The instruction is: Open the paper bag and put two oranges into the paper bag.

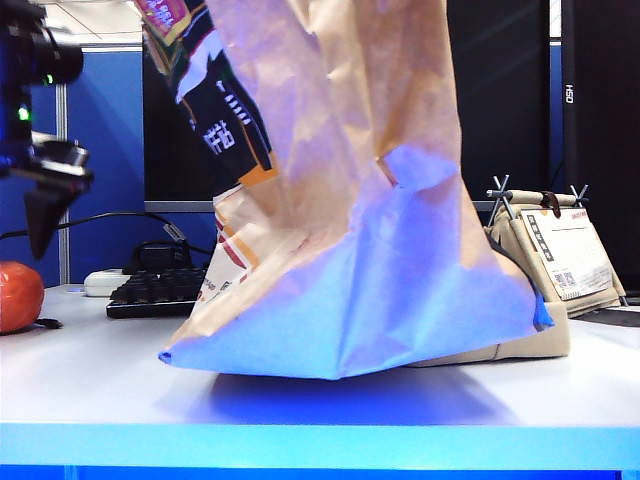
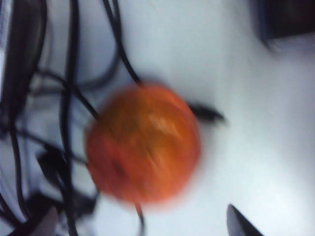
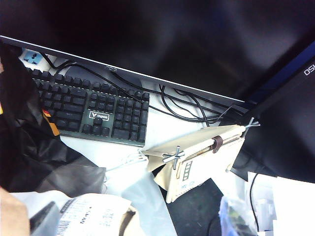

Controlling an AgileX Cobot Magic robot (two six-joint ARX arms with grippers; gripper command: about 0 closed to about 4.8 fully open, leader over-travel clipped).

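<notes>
One paper bag point(image 1: 350, 200) stands in the middle of the white desk point(image 1: 100, 370), filling most of the exterior view; its brown crumpled sides rise past the top of the picture, and the printed black, yellow and red face turns toward the left. Its base flares out on the desk top. The right wrist view shows the bag's upper part from above, with the white receipt slip point(image 3: 91, 216) on it.

One orange point(image 1: 18, 297) is in sight, resting on the desk at the far left edge of the exterior view, well apart from the bag. A second orange shows in no picture. In the left wrist view this orange point(image 2: 142, 145) lies blurred among several black cables point(image 2: 69, 98).

The left pincer point(image 1: 45, 215) hangs above the orange, released, its two dark finger tips point(image 2: 241, 223) wide to either side and not touching the fruit.

The right pincer point(image 3: 22, 216) is up at the bag's top; only part of it shows, and whether it is released or grasping the bag I cannot tell.

Behind the bag sit one black keyboard point(image 1: 155, 290), and one beige calendar stand point(image 1: 560, 255) at the right.
</notes>
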